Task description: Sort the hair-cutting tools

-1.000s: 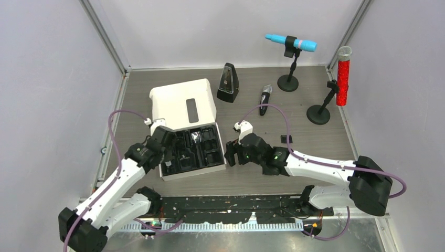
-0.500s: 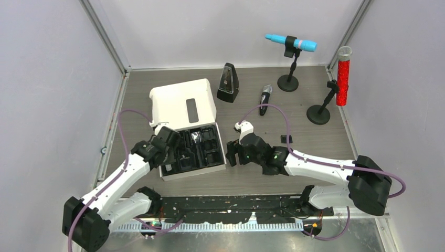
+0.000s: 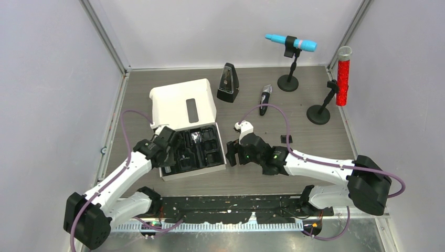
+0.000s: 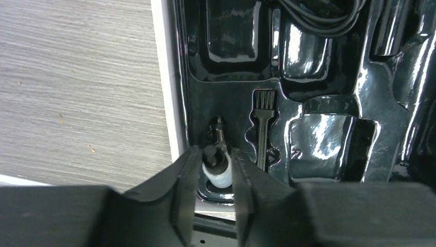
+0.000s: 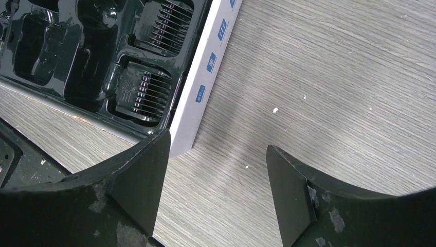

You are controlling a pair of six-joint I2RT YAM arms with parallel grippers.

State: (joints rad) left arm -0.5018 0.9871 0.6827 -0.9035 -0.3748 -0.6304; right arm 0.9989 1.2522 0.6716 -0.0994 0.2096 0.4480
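A: Tray (image 4: 329,144) finish?
B: Glossy black moulded plastic, highly reflective.
A: Table (image 4: 77,77)?
B: Matt grey wood-grain, lightly rough.
A: Box (image 5: 206,77), bottle (image 4: 216,172)?
B: Smooth white card; translucent whitish plastic.

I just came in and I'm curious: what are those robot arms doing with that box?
They're sorting hair-cutting tools into the black tray of a white box. The left gripper has its fingers either side of a tiny bottle in a corner slot; whether they squeeze it is unclear. The right gripper hangs open and empty beside the box. The clipper lies out on the table.
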